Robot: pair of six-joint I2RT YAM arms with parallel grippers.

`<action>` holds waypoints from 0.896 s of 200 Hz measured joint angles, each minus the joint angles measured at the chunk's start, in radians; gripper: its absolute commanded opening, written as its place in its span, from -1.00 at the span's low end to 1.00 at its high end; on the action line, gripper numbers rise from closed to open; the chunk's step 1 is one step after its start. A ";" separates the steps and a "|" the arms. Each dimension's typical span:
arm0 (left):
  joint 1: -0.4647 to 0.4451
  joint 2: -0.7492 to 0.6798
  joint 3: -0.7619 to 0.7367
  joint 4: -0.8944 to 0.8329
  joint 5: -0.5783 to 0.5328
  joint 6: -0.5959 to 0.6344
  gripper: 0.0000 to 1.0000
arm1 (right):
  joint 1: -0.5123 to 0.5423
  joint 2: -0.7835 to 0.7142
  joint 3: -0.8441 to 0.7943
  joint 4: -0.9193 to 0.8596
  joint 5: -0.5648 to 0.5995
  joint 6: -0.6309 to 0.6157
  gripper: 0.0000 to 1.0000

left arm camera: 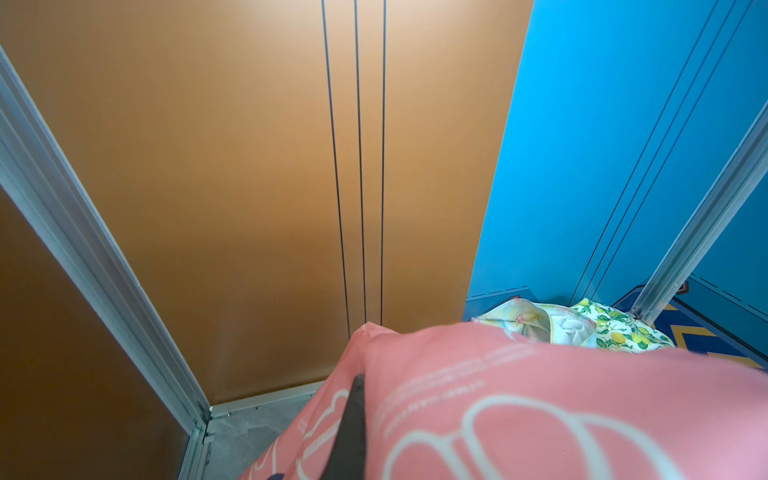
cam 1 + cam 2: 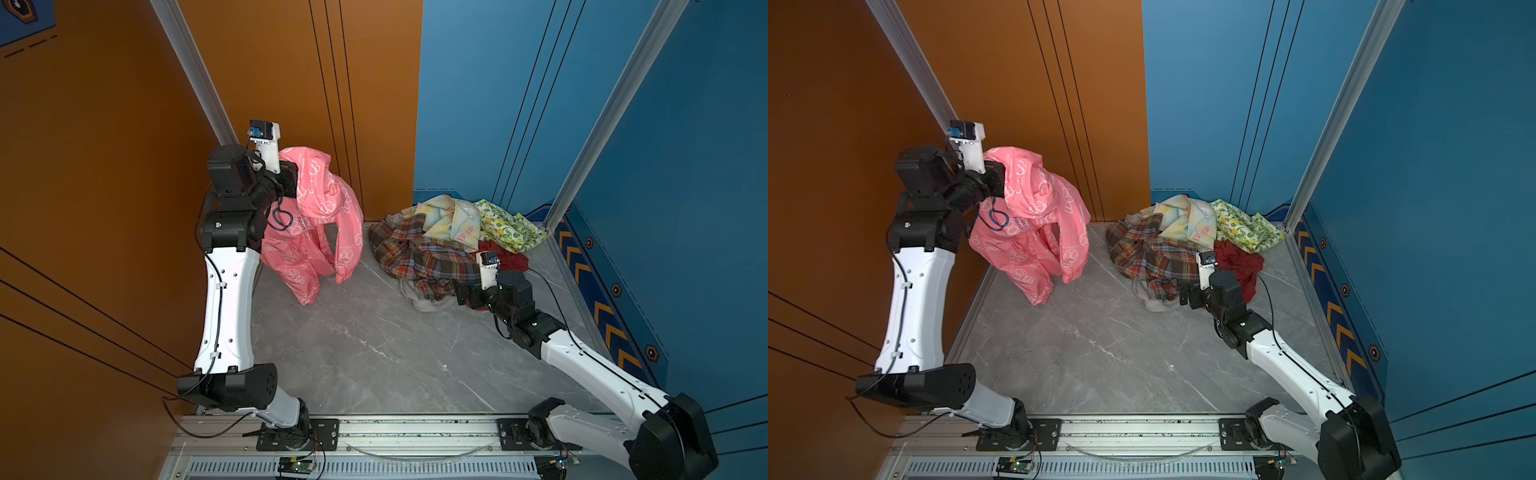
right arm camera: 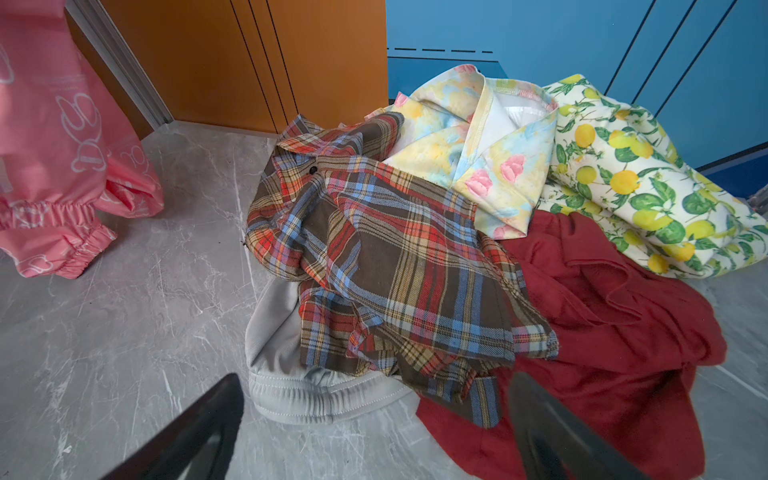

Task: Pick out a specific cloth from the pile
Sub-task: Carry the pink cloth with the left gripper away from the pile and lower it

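The cloth (image 2: 324,216) (image 2: 1038,220), coral-pink with white outline shapes, hangs from my raised left gripper (image 2: 291,185) (image 2: 998,185) at the back left, apart from the pile. The gripper is shut on its upper part. In the left wrist view the cloth (image 1: 540,395) covers the jaws and only one dark finger (image 1: 353,432) shows. Its gathered cuffs (image 3: 62,253) hang down near the table. The pile (image 2: 436,249) (image 2: 1163,249) lies at the back right, plaid shirt (image 3: 395,257) on top. My right gripper (image 2: 461,293) (image 2: 1185,295) (image 3: 374,378) stands open and empty at the pile's near edge.
In the pile are a grey cloth (image 3: 291,386), a dark red cloth (image 3: 602,332), a lemon-print cloth (image 3: 623,174) and a pastel yellow cloth (image 3: 478,158). An orange wall (image 2: 270,83) and a blue wall (image 2: 478,104) close the back. The grey marble table (image 2: 374,353) runs to the front rail.
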 measured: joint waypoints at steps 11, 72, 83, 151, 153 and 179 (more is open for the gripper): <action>0.015 -0.027 -0.053 0.003 -0.013 -0.011 -1.00 | 0.001 0.004 0.000 0.009 0.000 0.001 1.00; 0.111 -0.248 -0.397 0.027 -0.098 -0.090 -1.00 | 0.034 0.053 -0.012 0.079 -0.008 0.021 1.00; 0.119 -0.291 -0.461 0.035 -0.121 -0.105 -1.00 | 0.042 0.059 -0.018 0.091 -0.011 0.027 1.00; 0.120 -0.392 -0.717 -0.021 -0.299 -0.126 -1.00 | 0.089 0.059 -0.076 0.170 -0.027 0.061 1.00; 0.119 -0.392 -0.721 -0.026 -0.304 -0.126 -1.00 | 0.090 0.059 -0.078 0.171 -0.027 0.061 1.00; 0.074 -0.407 -0.777 -0.055 -0.373 -0.118 -1.00 | 0.101 0.059 -0.109 0.200 -0.027 0.080 1.00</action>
